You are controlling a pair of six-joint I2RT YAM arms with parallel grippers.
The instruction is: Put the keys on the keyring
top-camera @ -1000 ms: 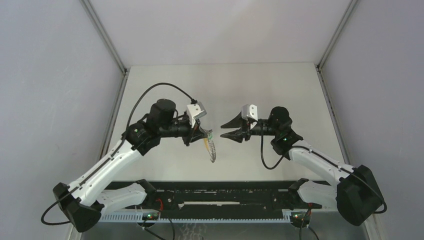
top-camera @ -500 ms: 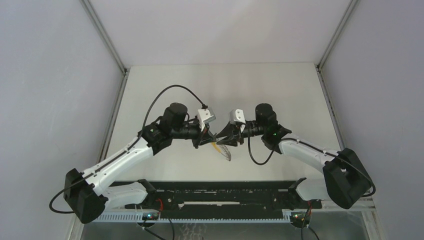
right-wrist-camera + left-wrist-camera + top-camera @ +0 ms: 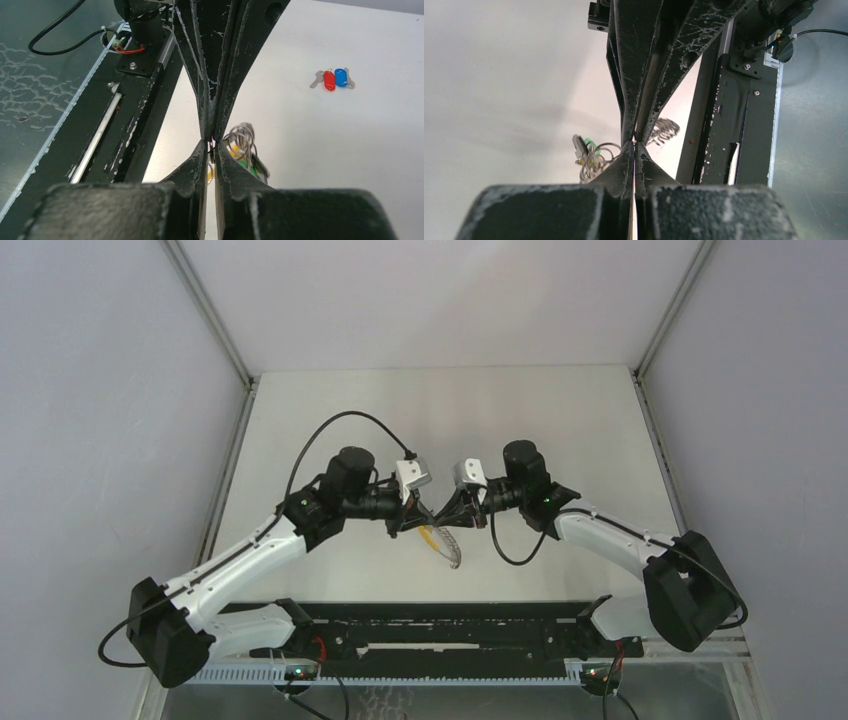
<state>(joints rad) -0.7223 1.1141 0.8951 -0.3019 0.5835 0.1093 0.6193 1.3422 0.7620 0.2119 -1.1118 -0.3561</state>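
1. Silvery bead chain [image 3: 242, 136] and loops of thin wire hang in a bunch just below the spot where the two grippers meet tip to tip above the table [image 3: 350, 150]. This bunch is the keyring [image 3: 445, 543], and its yellow tab [image 3: 432, 536] shows from overhead.
2. The left gripper [image 3: 634, 167] has its fingers pressed together, pinching the keyring at their very tips.
3. The right gripper [image 3: 211, 155] faces it head-on, with its fingers drawn in to a hairline gap. A scrap of the ring appears caught between them, so I judge it to be gripping the keyring too, though the contact is tiny.
4. The keys [image 3: 333, 79] lie flat on the table, well apart from both grippers. The red-headed key [image 3: 328, 80] and the blue-headed key [image 3: 341, 77] sit side by side, touching. Only the right wrist camera shows them; I cannot find them in the overhead view.
5. Seen from the right gripper, the keys lie ahead, past the left gripper's fingers and off to the side away from the black rail [image 3: 125, 115]. The pair runs crosswise in that view, with bare metal poking out at each end. The left arm looks the nearer one.
6. Neither key is on the ring yet. Both grippers are occupied, so one would probably have to release before fetching a key.
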